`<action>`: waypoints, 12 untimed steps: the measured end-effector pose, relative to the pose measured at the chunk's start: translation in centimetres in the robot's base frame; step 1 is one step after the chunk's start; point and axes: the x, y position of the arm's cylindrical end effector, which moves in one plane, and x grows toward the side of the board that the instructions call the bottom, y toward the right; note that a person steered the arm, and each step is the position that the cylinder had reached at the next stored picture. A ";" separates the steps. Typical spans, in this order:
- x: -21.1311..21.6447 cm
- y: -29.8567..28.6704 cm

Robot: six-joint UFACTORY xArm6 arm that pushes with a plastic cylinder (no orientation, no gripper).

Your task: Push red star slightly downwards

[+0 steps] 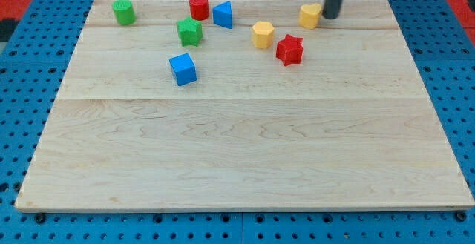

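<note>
The red star [289, 50] lies on the wooden board [245, 147] in the upper right part. My tip [329, 17] is at the view's top, up and to the right of the red star, apart from it. The tip stands right beside a yellow block [310, 15], touching or almost touching its right side. A yellow hexagon-like block [262, 34] lies just left of and above the red star.
A green cylinder [123, 12] sits at the top left. A red cylinder [198, 7], a blue triangular block [223, 15] and a green star [190, 31] are grouped at top centre. A blue cube [182, 69] lies below them.
</note>
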 end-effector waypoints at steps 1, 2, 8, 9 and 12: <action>0.0 -1.3; -0.1 4.8; 16.3 -42.2; 15.5 -42.2; 17.6 -41.2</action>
